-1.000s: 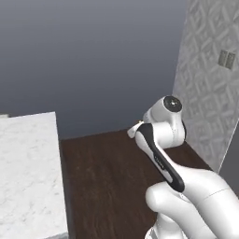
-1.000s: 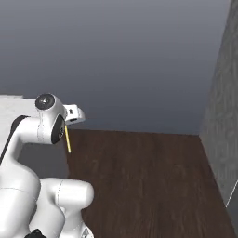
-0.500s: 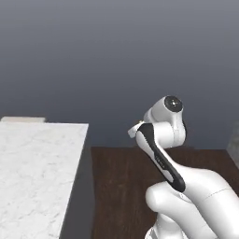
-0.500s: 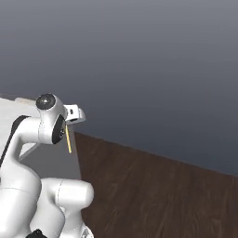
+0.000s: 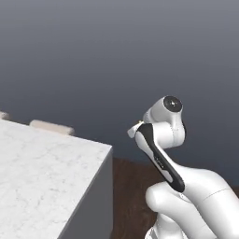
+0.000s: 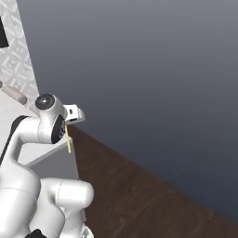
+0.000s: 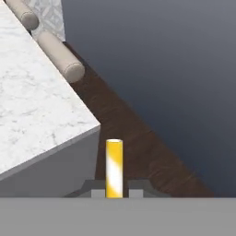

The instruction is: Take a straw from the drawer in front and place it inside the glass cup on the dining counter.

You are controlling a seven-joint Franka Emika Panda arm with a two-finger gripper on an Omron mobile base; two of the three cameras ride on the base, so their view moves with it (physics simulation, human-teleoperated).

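Ahead, marble dining counter (image 5: 42, 163); dark wood floor (image 6: 139, 195)

Even, soft rendered light — no glare, no hard shadows. The wall (image 5: 116, 56) fades from dim grey above to darker below — edges slightly soft.

Glossy white arm (image 5: 196, 186) of rounded, bulbous segments; black curved band (image 5: 158, 158) along one link; dark round joint cap (image 5: 172, 103) with pale centre; small white boxy wrist block (image 6: 73, 114); two dark finger tips (image 7: 138, 188).
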